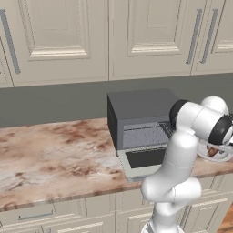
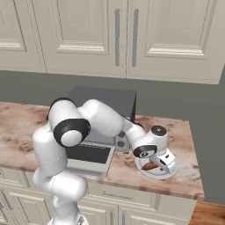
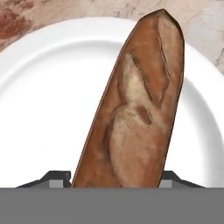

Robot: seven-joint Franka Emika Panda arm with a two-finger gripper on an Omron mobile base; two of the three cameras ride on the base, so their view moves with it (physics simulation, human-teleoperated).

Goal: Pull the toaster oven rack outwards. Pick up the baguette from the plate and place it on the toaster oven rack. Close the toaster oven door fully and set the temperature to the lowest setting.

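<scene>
Two fingers [image 3: 57, 177] apart — astride baguette [image 3: 135, 109] | loaf's long axis runs straight ahead between them — on plate [image 3: 48, 96]

I found no text, label, brand, number or sign that I could read in any of the views. The toaster oven [image 1: 141, 119] carried no lettering I could make out, and its knobs were too small for me to tell any markings.

A kitchen: cream panelled cabinets [image 1: 63, 36] above a marbled stone counter [image 1: 54, 150] bearing a toaster oven [image 1: 141, 113].
</scene>
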